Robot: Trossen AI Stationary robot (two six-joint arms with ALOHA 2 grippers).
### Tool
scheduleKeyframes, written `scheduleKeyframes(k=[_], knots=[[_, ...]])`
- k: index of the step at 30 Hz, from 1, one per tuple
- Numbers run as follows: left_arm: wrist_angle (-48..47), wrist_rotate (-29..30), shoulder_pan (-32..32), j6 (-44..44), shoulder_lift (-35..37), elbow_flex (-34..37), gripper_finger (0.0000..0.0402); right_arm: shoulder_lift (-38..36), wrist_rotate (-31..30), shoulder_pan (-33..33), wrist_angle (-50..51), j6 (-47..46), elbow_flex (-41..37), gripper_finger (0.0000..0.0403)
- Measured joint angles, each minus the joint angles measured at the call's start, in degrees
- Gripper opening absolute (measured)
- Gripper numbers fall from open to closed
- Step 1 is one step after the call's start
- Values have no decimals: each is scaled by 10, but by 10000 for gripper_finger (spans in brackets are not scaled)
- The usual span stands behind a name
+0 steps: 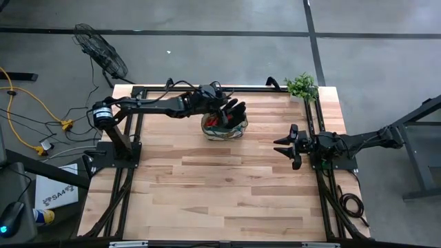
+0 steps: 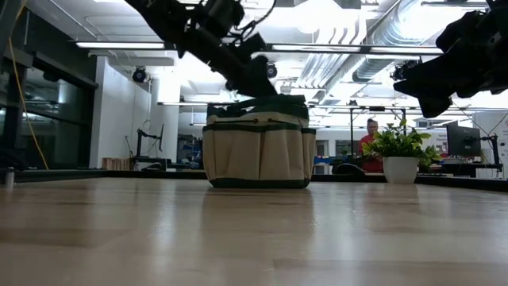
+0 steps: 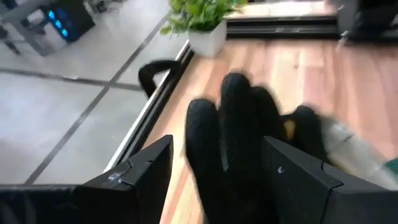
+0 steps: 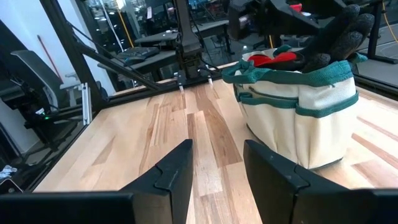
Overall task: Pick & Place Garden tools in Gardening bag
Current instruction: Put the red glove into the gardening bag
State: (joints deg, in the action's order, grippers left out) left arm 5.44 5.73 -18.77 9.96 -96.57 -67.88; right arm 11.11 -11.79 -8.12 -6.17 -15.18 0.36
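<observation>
The olive-tan gardening bag (image 1: pixel 224 129) with dark green trim stands upright on its base on the wooden table, far of centre; it also shows in the low view (image 2: pixel 258 147) and the right wrist view (image 4: pixel 298 112). My left gripper (image 1: pixel 219 109) is over the bag's far rim, part open around a black glove (image 1: pixel 235 110), which also shows in the left wrist view (image 3: pixel 236 124). Red and dark items (image 4: pixel 277 59) show inside the bag. My right gripper (image 1: pixel 282 146) is open and empty, to the right of the bag above the table. My left gripper's two fingers stand apart about the black glove. The glove's own fingers (image 3: pixel 233 99) stick out past the fingertips. The gripper comes from the table's left, slanting down. The glove's fingers (image 4: pixel 339 31) lie over the bag's rim. Nothing is held yet.
A green potted plant (image 1: pixel 302 85) in a white pot stands at the far right corner of the table. Black frame rails (image 1: pixel 313 117) run along the table's sides. Bare tabletop (image 1: pixel 220 193) lies near of the bag. A person (image 2: pixel 371 135) shows in the room behind.
</observation>
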Motion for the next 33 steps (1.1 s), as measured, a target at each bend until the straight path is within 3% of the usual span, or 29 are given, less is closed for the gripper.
scheduleKeyframes(k=[5,29,33], knots=[[0,-4,0,-14,-2,1,223,0,0,0,0,0,0,135],[13,-10,0,-42,-38,1,16,0,0,0,0,0,0,135],[-2,-24,2,-41,-38,1,8,0,0,0,0,0,0,135]])
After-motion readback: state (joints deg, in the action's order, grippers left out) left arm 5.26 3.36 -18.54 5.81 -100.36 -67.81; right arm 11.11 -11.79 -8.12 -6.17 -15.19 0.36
